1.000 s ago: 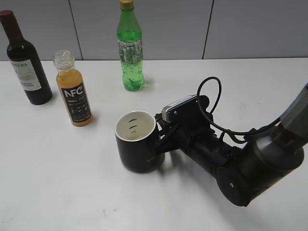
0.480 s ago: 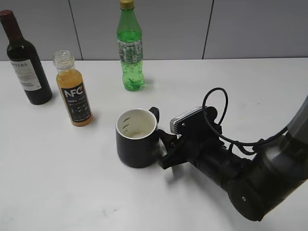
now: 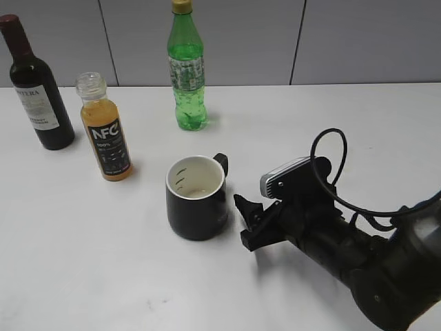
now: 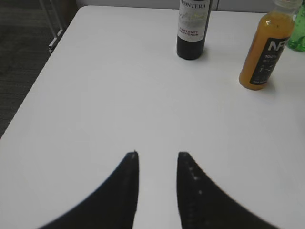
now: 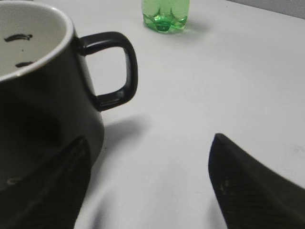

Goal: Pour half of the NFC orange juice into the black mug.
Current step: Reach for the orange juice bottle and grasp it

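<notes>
Mug (image 3: 196, 198) is left upright at table (image 3: 83, 262) ctr; R gripper (image 3: 249, 222), spread wide & empty, is seen just beside it at 3 o'clock; OJ bottle (image 3: 105, 128) at 10; L gripper (image 4: 156, 160) held narrowly apart.

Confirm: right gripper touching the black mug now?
Apart. The exterior view shows bare table between the right gripper and the black mug; jaws open.

Black mug (image 3: 196, 200) upright on white table (image 3: 83, 241), right gripper (image 3: 247, 222) positioned just beside it, jaws apart, NFC orange juice (image 3: 105, 129) uncapped behind-left.
</notes>
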Available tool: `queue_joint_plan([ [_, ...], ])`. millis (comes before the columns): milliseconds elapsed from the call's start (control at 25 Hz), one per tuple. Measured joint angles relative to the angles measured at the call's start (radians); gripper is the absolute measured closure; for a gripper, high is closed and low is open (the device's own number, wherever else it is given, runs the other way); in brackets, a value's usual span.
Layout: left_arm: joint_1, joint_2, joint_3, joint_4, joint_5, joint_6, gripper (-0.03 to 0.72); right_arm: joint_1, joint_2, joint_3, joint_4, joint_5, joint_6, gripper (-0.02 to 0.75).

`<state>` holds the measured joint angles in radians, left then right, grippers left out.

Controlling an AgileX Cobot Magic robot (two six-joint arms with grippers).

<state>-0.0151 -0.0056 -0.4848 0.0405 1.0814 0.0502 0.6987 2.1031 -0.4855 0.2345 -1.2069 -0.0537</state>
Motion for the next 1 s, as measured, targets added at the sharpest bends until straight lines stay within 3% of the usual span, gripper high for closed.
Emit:
queue_joint_plan([
  [440,0.000,0.000,0.000,0.000,0.000,0.000,0.467,0.000,-0.289,0.102,0.037,0.052,-0.100,0.150],
  [680,0.000,0.000,0.000,0.000,0.000,0.000,0.467,0.000,-0.510,0.072,0.168,0.530,-0.238,0.150],
  [840,0.000,0.000,0.000,0.000,0.000,0.000,0.467,0.000,-0.620,0.070,0.190,0.832,-0.261,0.101],
  [1000,0.000,0.000,0.000,0.000,0.000,0.000,0.467,0.000,-0.704,0.070,0.190,1.038,-0.263,0.066],
])
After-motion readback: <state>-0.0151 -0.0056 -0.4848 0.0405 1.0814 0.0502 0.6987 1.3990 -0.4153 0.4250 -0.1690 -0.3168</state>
